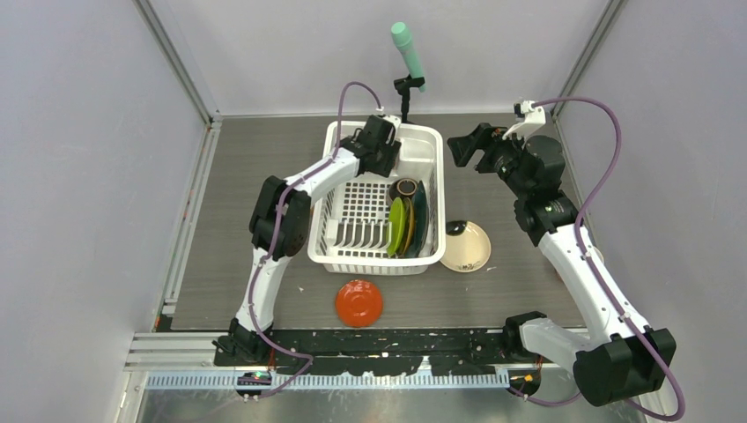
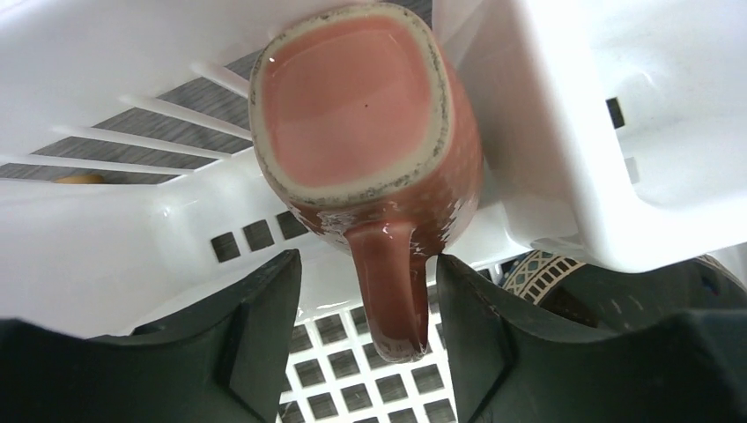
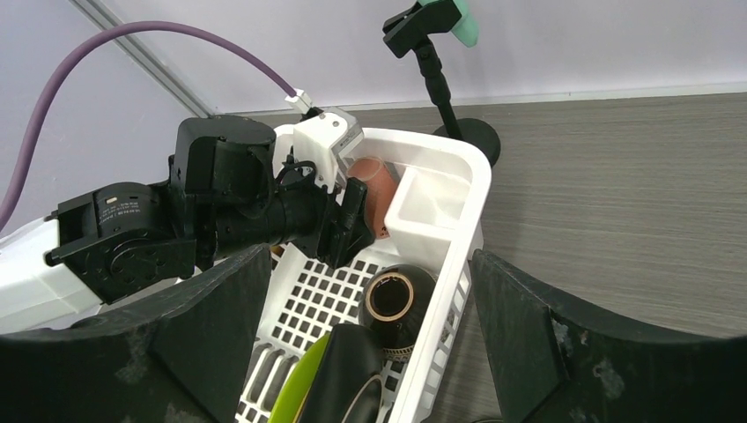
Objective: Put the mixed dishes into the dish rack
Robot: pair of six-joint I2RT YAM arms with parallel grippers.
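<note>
Seen from above, the left gripper reaches into the far end of the large white slotted plastic dish rack. Nearer than its fingers, a yellow-green plate and a dark teal plate stand on edge. A flat red-orange dish and a round cream plate lie on the table outside the rack, well apart from both grippers. The right gripper hovers beside the rack's far right corner, holding nothing. In the left wrist view, a glazed pink ceramic mug lies just beyond the fingertips, its base toward the camera, against the rack's wall. Its handle hangs between the black fingers, which stand parted with a gap on at least one side, so nothing is clamped. In the right wrist view, that gripper's own fingers are spread wide and empty, with the mug straight ahead of them in the rack's corner. The step in hand looks like setting this mug down. The next move would be to draw the left fingers back without catching the handle, then fetch a dish lying outside.
</note>
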